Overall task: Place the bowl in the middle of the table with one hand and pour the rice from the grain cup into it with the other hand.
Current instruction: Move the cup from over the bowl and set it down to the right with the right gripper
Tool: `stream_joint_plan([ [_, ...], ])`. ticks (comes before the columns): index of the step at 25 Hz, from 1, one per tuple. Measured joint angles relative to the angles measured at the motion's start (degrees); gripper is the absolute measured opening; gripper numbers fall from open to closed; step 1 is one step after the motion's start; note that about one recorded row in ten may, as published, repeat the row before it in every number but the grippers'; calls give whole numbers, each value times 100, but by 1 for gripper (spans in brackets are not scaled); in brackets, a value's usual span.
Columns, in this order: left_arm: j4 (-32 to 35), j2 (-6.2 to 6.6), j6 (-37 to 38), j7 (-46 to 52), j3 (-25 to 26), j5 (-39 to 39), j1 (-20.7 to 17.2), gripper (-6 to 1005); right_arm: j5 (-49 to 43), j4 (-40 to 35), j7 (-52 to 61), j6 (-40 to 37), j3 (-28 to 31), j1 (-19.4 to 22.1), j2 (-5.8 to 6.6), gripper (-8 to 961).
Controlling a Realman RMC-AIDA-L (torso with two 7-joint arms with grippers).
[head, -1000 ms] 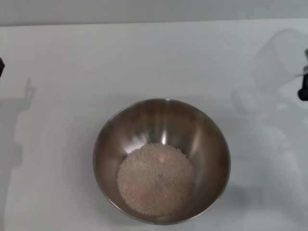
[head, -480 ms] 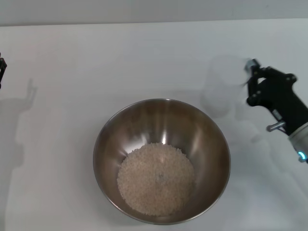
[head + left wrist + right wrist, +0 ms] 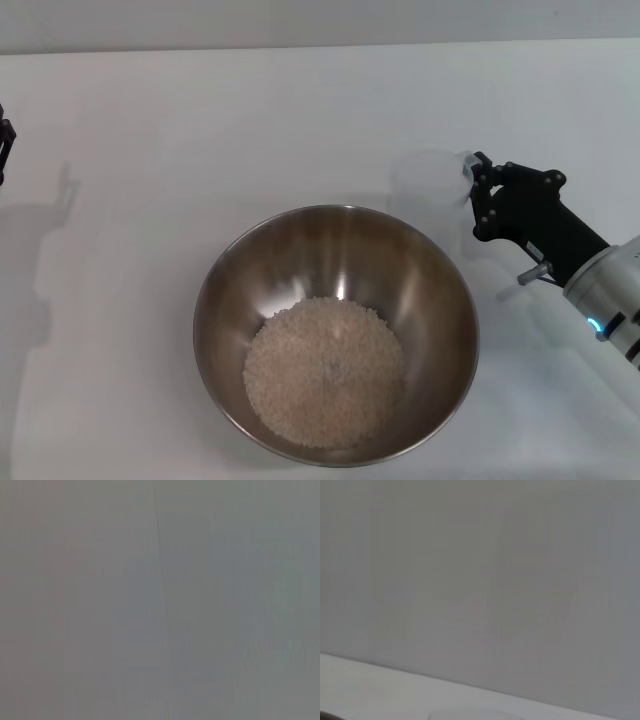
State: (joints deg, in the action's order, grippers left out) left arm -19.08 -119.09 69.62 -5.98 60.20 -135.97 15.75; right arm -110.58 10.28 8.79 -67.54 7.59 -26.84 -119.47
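Note:
The steel bowl (image 3: pixel 230 290) stands in the middle of the white table (image 3: pixel 150 120), and the rice (image 3: pixel 325 372) lies as a pale heap on its bottom. My right gripper (image 3: pixel 477 196) comes in from the right and is shut on the translucent grain cup (image 3: pixel 428 186). It holds the cup just beyond the bowl's far right rim. The cup looks empty. Only a dark sliver of my left gripper (image 3: pixel 4 140) shows at the far left edge, well away from the bowl.
A grey wall runs along the table's far edge (image 3: pixel 320 45). The right wrist view shows that wall above a strip of white table (image 3: pixel 365 680). The left wrist view shows only plain grey.
My right arm has moved left and down into view with the cup, from the far right edge to beside the bowl's rim. The bowl, rice and left arm have not moved.

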Motion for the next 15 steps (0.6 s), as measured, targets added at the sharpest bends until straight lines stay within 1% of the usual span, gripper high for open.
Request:
stream_joint_plan([
  [9,-9,0,0,0,0,-9,-2,826,-210,20,0,288,-73,-121,3,20],
  [13,-9,0,0,8,-4,-8,-2,826,-388,72,1,608,-27,-192,-5,23],
  [15,-9,0,2,20,-7,-9,1,826,-388,89,1,638,-23,-195,-9,25],
])
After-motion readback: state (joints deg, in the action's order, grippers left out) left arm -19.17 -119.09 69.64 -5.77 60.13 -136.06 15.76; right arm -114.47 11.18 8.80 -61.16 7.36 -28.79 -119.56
